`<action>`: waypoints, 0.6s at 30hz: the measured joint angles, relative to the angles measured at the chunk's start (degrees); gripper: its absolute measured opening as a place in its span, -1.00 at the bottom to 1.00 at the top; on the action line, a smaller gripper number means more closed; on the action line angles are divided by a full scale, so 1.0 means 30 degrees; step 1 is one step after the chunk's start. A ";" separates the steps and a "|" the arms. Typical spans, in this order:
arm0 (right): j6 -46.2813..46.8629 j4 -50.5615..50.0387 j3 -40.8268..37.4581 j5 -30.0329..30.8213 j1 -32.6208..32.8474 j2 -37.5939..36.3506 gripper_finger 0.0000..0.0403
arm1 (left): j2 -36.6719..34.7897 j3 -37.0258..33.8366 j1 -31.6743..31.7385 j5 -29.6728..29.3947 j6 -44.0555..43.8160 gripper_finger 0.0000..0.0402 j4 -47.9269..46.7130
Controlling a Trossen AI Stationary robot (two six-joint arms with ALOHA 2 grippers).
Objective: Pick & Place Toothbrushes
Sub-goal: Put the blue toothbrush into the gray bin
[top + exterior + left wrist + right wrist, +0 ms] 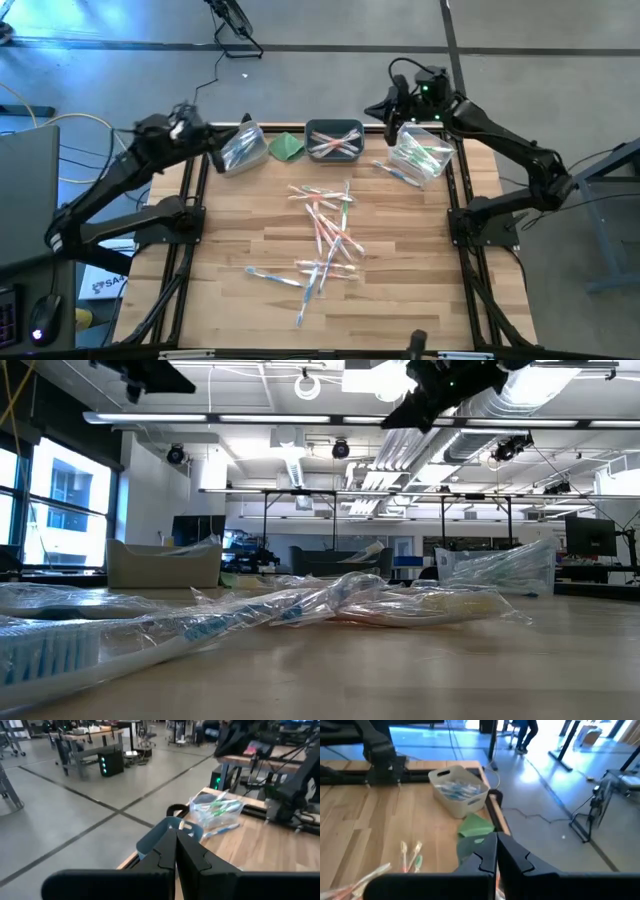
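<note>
Toothbrushes (325, 235) are scattered on the surface (420, 260), just in front of the middle bin (334, 139). Left gripper (243, 125) and right gripper (378, 106) are raised either side of that bin, jaws pressed together on nothing.

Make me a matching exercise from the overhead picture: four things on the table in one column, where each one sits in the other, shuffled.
Things
1. folded green cloth
2. dark bin
3. loose toothbrushes
4. clear bin

Places
A. spread over the middle of the table
B. at the far edge, under the right gripper
C. between the beige bin and the dark bin
D. at the far edge in the centre, holding pink-orange brushes

Pairs: 1-C, 2-D, 3-A, 4-B
</note>
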 joint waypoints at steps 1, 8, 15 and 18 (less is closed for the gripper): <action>0.0009 0.0081 0.0000 0.0089 0.0143 0.0270 -0.98 | -0.0482 -0.0007 0.0002 -0.0006 -0.0136 -1.00 -0.0362; 0.0991 0.1166 0.0000 0.1190 0.1034 0.2009 -0.98 | -0.3543 -0.0015 0.0001 -0.0208 -0.1464 -1.00 -0.1344; 0.2265 -0.0608 0.0000 0.2620 0.1758 0.2412 -0.98 | -0.4810 -0.0007 0.0004 -0.0237 -0.1843 -1.00 -0.1727; 0.2852 -0.1447 0.0000 0.2519 0.2148 0.2412 -0.98 | -0.4848 -0.0007 0.0002 -0.0249 -0.1789 -1.00 -0.1739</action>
